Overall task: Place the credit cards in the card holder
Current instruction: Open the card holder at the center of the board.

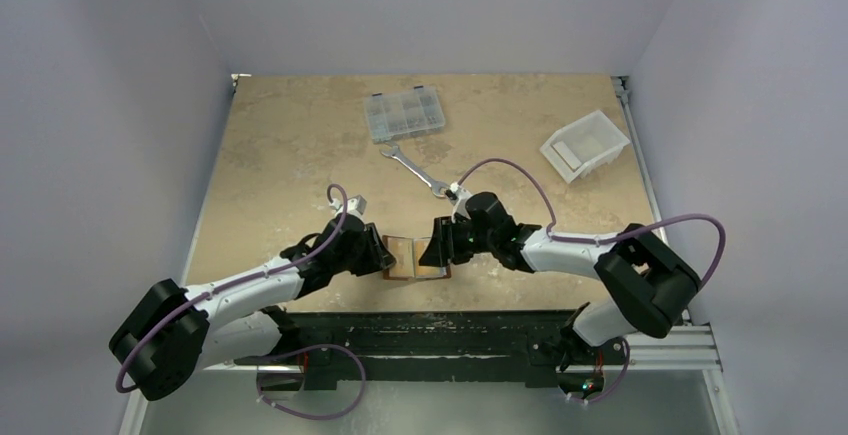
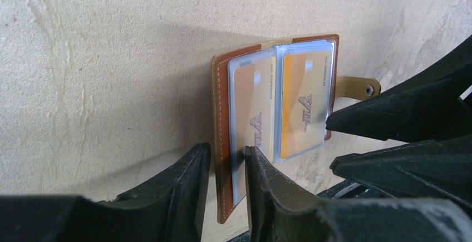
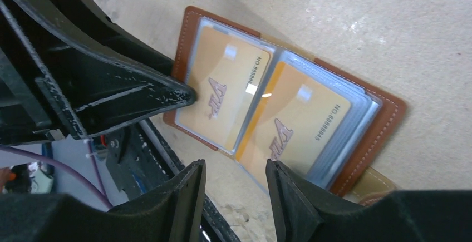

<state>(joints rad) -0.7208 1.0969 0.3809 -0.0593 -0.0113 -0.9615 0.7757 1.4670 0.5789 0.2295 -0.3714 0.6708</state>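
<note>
Left gripper (image 1: 380, 253) was closing around the open card holder's (image 1: 416, 257) left flap at the table's (image 1: 300, 155) near edge, right gripper (image 1: 437, 245) gaped astride the sleeved credit cards (image 2: 253, 114), so one careless tug could've slid a card out!

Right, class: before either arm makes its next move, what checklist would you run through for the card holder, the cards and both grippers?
1. Card holder lying open on the table: ok.
2. Two credit cards seated in the clear sleeves: ok.
3. Snap strap lying clear of the sleeves: ok.
4. Left gripper actually gripping the holder's cover: not yet.
5. Right gripper jaws apart: ok.
</note>
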